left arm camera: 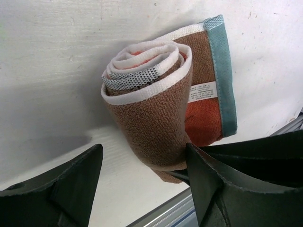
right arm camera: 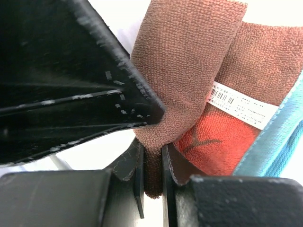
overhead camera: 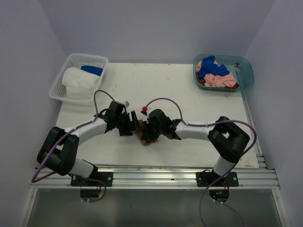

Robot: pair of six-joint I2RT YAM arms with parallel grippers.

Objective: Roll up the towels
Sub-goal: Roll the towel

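A brown towel [overhead camera: 144, 138] lies rolled at the table's middle front, between my two grippers. In the left wrist view the brown towel [left arm camera: 151, 118] is a tight roll with a white edge, its teal-bordered flap with an orange patch and a label lying flat beside it. My left gripper [left arm camera: 142, 161] is open, the roll's near end between its fingers and close to the right one. My right gripper [right arm camera: 152, 165] is shut on a pinched fold of the brown towel [right arm camera: 184, 61]. Seen from above, the left gripper [overhead camera: 134, 125] and right gripper [overhead camera: 150, 132] nearly touch.
A white mesh basket [overhead camera: 87, 56] at the back left holds a white towel [overhead camera: 78, 82] and a blue towel [overhead camera: 92, 70]. A teal tub [overhead camera: 246, 71] at the back right holds blue and pink towels [overhead camera: 215, 75]. A metal rail [overhead camera: 156, 171] runs along the near edge.
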